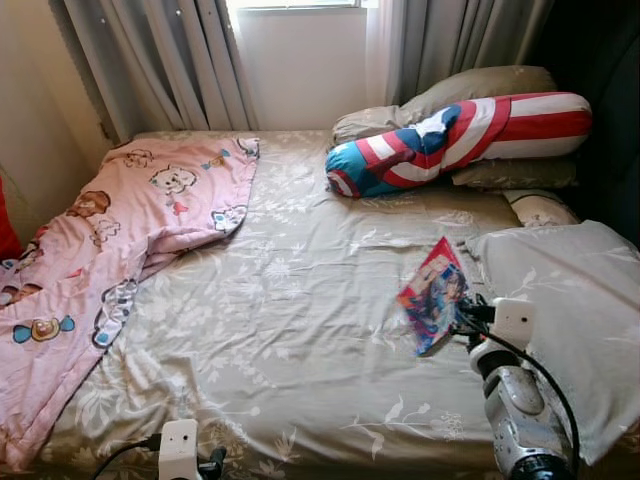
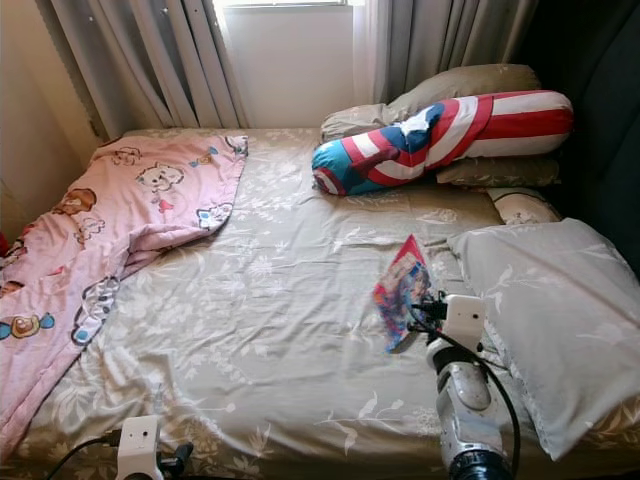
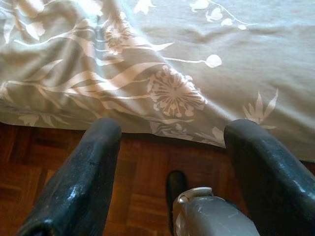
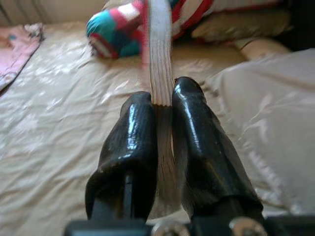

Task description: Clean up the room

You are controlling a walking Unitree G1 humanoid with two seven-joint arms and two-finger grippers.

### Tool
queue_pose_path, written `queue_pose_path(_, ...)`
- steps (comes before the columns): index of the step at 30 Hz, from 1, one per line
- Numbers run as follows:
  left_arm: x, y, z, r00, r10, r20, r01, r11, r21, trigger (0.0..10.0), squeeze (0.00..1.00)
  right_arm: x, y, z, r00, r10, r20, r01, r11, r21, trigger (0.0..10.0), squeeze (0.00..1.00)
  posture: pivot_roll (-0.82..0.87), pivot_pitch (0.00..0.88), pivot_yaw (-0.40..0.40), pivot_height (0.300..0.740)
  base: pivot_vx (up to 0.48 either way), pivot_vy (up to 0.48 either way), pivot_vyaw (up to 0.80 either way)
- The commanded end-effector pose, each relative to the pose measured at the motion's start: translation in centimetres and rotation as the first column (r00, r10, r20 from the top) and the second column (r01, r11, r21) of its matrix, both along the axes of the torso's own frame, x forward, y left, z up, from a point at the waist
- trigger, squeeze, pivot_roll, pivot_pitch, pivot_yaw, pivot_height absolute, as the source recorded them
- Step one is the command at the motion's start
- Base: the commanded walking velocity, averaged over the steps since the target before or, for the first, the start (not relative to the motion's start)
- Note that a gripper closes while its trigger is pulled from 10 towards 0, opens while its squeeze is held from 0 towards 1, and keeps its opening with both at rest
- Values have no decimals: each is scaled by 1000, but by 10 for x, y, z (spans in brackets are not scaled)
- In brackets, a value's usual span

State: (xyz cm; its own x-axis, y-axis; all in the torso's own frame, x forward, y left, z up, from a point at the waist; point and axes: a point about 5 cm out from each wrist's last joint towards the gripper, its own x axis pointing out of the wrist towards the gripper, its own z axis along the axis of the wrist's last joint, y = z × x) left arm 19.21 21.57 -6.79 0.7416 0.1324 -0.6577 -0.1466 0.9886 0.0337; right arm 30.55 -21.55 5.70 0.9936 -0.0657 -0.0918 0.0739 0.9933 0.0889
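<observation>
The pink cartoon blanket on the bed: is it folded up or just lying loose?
Loose, not folded. The pink blanket lies rumpled along the bed's left side, one corner turned over.

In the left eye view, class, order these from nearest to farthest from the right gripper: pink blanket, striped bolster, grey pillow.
1. Grey pillow, just right of the right gripper.
2. Striped bolster, at the bed's head.
3. Pink blanket, across on the left.

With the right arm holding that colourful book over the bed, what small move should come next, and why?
Probably lift the book a little higher and draw it back off the bed. The right gripper has its jaws shut on the book's edge, and it hangs well above the sheet, beside the grey pillow.
</observation>
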Motion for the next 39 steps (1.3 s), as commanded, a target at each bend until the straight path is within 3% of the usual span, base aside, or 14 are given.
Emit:
queue_pose_path(1,-5,-3,-3,1000,-10,-12,10,1000,-7,10000,0,2,-7,12,998,-20,55,21,1000,-9,10000,0,-127,33,-4,706,0,0,0)
queue_pose_path(10,-19,-7,-10,999,13,-44,-14,1000,-18,10000,0,3,-9,14,998,-10,55,11,1000,-16,10000,0,-107,41,-46,706,0,0,0)
queue_pose_path(14,-29,-15,-16,997,37,-61,-39,999,-31,10000,0,1,-13,15,999,9,45,-8,1000,-27,10000,0,-97,48,-92,706,0,-195,0)
queue_pose_path(20,-38,-26,-21,997,30,-74,-34,998,-46,10000,0,-3,-14,16,998,49,41,-47,997,-56,10000,0,-69,46,-91,706,0,-288,0)
queue_pose_path(35,-30,-6,-12,999,50,-9,-50,999,1,10000,0,-2,15,12,995,89,43,-89,996,0,10000,0,-63,54,-90,706,0,0,0)
queue_pose_path(39,-24,-8,-8,1000,8,29,-8,1000,11,10000,0,-2,19,10,997,58,59,-57,998,-25,10000,0,-82,57,-4,706,0,0,0)
